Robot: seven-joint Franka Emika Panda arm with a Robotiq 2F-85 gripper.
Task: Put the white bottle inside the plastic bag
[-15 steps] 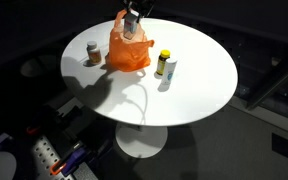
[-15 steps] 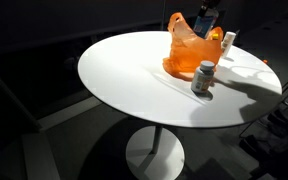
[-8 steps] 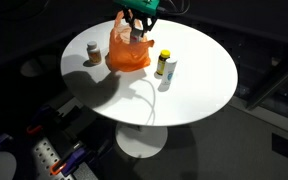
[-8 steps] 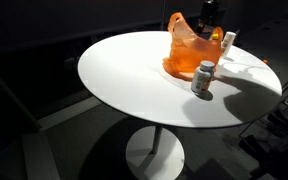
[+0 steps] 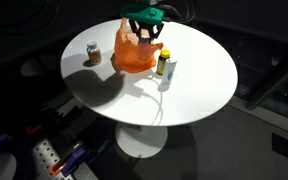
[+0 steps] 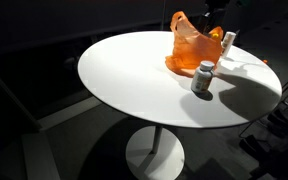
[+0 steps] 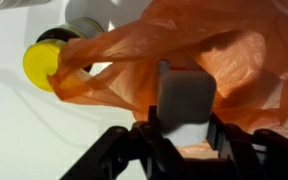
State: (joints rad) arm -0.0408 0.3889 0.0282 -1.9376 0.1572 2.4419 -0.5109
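One white bottle [image 7: 184,100] — lengthwise (along hand [image 7: 183,138])

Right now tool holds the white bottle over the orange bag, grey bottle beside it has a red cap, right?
No. The cap of the grey bottle is yellow, not red; the wrist view shows it. Otherwise yes: the tool holds the white bottle over the orange bag.
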